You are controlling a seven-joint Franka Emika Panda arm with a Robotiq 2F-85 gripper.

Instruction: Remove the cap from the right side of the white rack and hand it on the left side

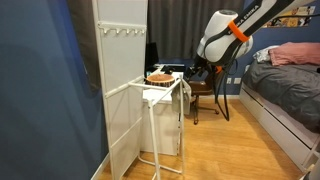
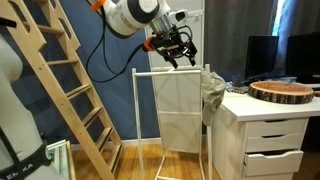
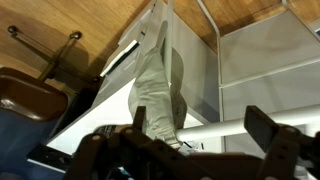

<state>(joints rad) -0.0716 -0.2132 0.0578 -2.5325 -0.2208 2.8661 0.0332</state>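
Wrist view shows the gripper with both fingers spread wide, gripping nothing; the cap hangs just beyond them. In an exterior view the cap hangs on the end of the white rack nearest the drawer unit, and the gripper hovers above the rack's top bar.
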